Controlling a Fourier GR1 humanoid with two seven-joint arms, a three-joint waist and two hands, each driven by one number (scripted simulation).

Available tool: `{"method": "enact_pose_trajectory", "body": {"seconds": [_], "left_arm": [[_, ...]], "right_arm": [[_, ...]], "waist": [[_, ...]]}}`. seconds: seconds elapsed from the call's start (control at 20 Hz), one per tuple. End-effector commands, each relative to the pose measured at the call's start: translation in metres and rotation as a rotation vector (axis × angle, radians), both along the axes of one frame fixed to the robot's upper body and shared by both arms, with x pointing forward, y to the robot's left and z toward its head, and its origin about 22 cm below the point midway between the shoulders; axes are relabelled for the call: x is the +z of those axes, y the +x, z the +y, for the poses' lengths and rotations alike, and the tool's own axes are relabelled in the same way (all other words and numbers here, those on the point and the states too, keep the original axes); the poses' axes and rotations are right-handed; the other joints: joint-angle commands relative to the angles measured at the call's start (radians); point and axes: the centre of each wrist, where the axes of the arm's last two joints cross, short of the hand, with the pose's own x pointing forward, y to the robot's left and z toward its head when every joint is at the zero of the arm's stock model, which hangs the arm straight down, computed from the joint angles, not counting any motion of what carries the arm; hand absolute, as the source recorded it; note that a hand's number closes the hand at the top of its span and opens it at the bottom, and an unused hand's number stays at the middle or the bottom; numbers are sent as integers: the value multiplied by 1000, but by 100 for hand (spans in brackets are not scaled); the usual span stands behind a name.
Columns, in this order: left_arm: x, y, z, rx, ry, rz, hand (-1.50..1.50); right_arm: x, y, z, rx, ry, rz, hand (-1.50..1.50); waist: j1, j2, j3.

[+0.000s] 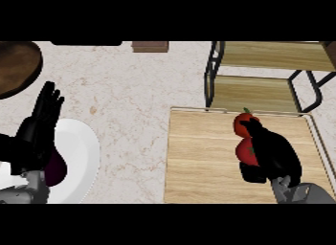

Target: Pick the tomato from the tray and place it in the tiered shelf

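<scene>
A red tomato (245, 150) lies on the wooden tray (198, 158) at the right, partly covered by my right hand (273, 153), whose fingers and thumb curl round it. A second red piece with a green stem (244, 120) shows just beyond the fingertips. The tiered shelf (269, 72), black frame with wooden boards, stands behind the tray at the upper right. My left hand (36, 134) rests open with fingers up at the left edge.
A white plate (82, 153) with a dark purple item (56, 170) sits under the left hand. A dark brown round board (11, 67) lies at the upper left. Speckled counter (135, 95) stretches between plate and tray.
</scene>
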Motion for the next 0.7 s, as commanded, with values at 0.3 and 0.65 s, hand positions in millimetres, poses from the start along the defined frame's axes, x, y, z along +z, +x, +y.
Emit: {"method": "enact_pose_trajectory", "body": {"seconds": [0.3, 0.65], "left_arm": [[-1, 6, -4, 5, 12, -6, 0], [2, -13, 21, 8, 6, -10, 0]], "right_arm": [[-13, -10, -14, 92, -102, -79, 150], [-21, -33, 50, 95, -41, -44, 150]], "waist": [[-5, 10, 8], [1, 9, 8]]}}
